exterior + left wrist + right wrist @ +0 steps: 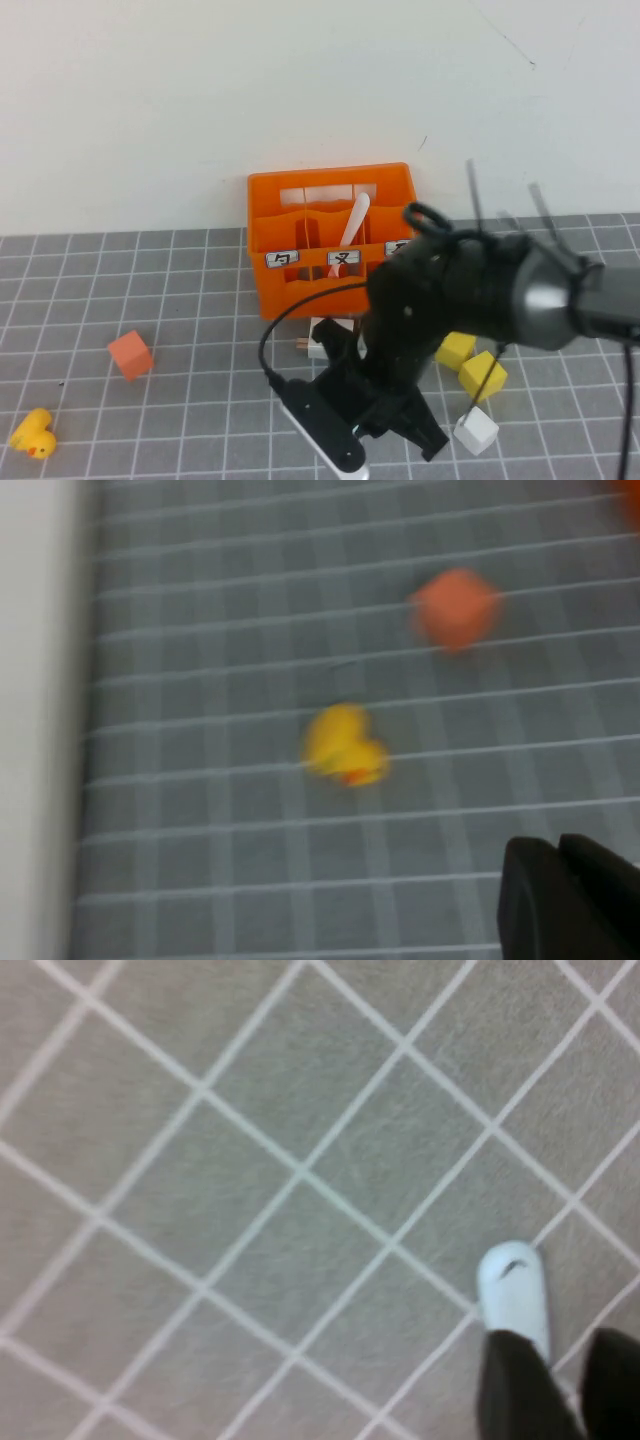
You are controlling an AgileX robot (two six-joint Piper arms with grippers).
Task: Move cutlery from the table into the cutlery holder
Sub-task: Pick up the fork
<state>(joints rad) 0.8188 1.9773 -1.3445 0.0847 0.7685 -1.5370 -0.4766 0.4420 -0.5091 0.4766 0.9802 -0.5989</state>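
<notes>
Right arm low over the table, in front of the orange crate; step in hand, as judged: picking up the fork.

(a) The right gripper hangs close above the table. Its two dark fingers stand a little apart, with grey table showing in the gap. The rounded end of the pale blue fork lies flat on the table just beside one finger, not clearly between the two. In the high view the arm hides only part of the fork.

(b) Before you close, shift the gripper sideways so the handle sits in the middle of the gap. Line the fingers up across the handle, come down until they almost touch the table, then close. A pinch from the present offset would probably push the slim handle away.

(c) The pale utensil already stands tilted in the crate's middle compartment. Lift the fork high enough to pass over the wavy front edge.

(d) The left gripper is moving with its fingers pressed together, above the yellow duck and an orange block. Leave it out of this.
</notes>
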